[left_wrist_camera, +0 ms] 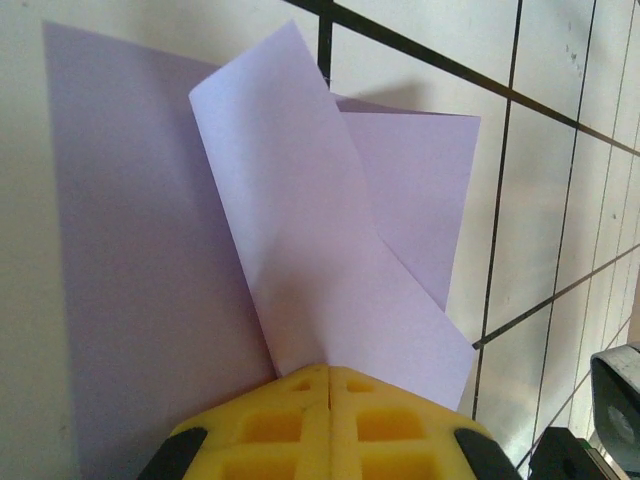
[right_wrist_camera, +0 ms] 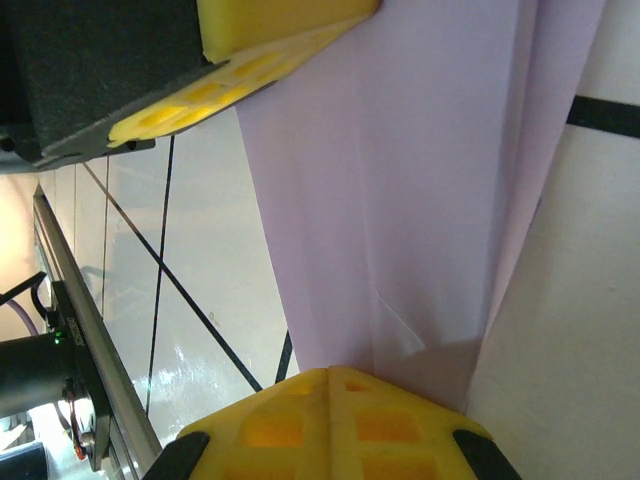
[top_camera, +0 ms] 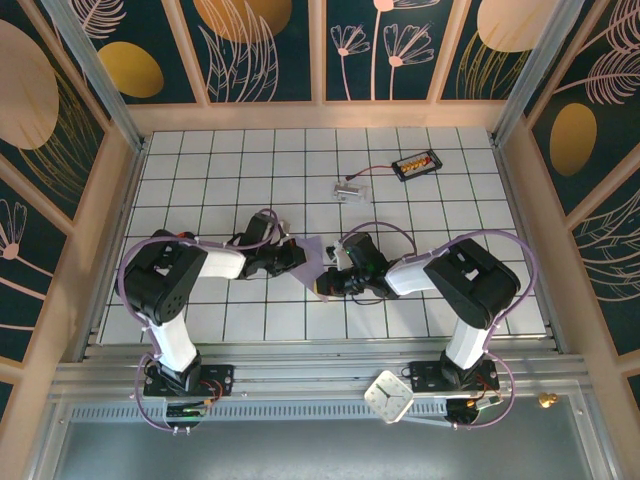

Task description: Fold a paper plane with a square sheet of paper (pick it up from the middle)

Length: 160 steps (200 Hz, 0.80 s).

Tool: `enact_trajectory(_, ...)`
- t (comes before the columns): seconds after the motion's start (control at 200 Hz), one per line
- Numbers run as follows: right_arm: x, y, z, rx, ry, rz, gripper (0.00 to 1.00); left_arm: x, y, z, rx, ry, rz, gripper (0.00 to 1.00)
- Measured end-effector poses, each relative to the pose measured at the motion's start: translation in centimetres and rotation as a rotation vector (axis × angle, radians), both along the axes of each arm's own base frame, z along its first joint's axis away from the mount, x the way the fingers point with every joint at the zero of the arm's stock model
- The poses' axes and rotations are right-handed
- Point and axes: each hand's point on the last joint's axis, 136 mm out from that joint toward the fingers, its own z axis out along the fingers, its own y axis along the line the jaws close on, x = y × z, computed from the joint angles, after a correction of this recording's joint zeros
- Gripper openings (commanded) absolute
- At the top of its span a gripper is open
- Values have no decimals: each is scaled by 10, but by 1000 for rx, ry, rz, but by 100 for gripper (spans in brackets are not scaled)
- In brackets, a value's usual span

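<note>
Left gripper [left_wrist_camera: 328,375] and right gripper [right_wrist_camera: 330,375] each pinch the square sheet of paper [left_wrist_camera: 300,230], flap raised. Advice: align edges, then press the crease flat on the table [top_camera: 400,160].

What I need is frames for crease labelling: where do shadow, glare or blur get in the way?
Left wrist: the square sheet of paper is sharp, its raised flap shading the flat part beside it. Right wrist: glare on the table tiles, shadow on the sheet by the fingers. Top external: evenly lit, sheet small between left gripper and right gripper.
</note>
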Motion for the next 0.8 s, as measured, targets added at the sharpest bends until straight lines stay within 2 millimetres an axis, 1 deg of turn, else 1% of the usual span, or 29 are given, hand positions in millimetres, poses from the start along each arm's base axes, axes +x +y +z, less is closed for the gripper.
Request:
enact_trajectory(0.18,0,-2,0,-5,-9,-8,0,14,-2,1,-7,-11,-17,4)
enact_trajectory(0.305,0,-3,0,-8,-12,-12,0,32,10,1,10,-33,26,4)
enact_trajectory(0.52,-1,-4,0,-9,-13,-13,0,55,18,1,38,-65,63,4)
enact_trajectory(0.626,-2,-8,1,-21,-4,-13,0,58,21,1,44,-71,71,2)
enact_trajectory(0.716,-2,-21,4,-42,25,-36,0,57,22,1,41,-84,74,2)
enact_trajectory(0.801,5,-27,15,-28,22,-65,0,51,25,1,34,-93,80,2)
